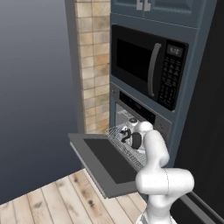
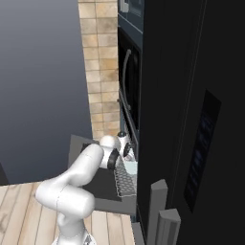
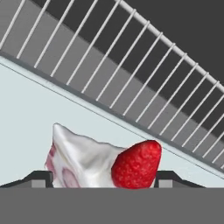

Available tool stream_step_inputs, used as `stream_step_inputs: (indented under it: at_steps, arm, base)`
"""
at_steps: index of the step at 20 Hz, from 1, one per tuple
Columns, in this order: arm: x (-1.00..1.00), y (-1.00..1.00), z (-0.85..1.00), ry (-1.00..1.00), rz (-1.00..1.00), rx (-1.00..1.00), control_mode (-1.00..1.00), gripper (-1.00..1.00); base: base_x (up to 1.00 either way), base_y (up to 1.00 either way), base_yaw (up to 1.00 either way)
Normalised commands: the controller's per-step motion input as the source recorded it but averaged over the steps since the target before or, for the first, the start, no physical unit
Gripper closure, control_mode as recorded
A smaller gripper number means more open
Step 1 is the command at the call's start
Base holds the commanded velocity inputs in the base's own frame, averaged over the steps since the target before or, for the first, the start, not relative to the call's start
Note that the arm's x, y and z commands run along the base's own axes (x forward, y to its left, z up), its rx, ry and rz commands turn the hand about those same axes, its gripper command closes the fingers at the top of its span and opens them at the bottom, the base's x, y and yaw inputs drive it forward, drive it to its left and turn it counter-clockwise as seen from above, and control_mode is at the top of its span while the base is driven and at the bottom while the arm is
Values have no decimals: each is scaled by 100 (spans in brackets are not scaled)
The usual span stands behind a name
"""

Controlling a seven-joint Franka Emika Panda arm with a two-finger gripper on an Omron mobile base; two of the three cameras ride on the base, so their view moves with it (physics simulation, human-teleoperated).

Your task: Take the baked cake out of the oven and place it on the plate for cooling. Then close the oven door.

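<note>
We record a small white cream-topped cake wedge (image 3: 83,159) with a red strawberry (image 3: 136,164) on its side, lying on a pale rectangular tray (image 3: 30,113). The tray rests on a white wire rack (image 3: 131,74) drawn out of the grey steel wall oven (image 1: 131,114).

We find the two-finger gripper (image 3: 103,179) with one dark fingertip (image 3: 37,178) on each side of the cake, the jaws standing wide and just beside it; whether they touch it we cannot tell.

The wide grey oven door (image 1: 103,159) with its dark glass window hangs folded down flat below the rack.

A black microwave (image 1: 148,65) with a keypad sits above the oven in blue-grey cabinetry (image 1: 192,26).

The white arm (image 1: 157,170) reaches in over the door.
</note>
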Motion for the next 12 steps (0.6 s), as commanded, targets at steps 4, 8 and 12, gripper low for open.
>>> stream_step_inputs:
  at_steps: [4, 8, 12]
  arm:
    - [-19, -26, -11, -3, 0, 16, -100, 100]
    - [-40, -4, 11, -16, 0, 24, -100, 100]
    - [-20, 0, 34, -27, 0, 21, -100, 100]
  base:
    - [0, 0, 0]
    - [0, 0, 0]
    - [0, 0, 0]
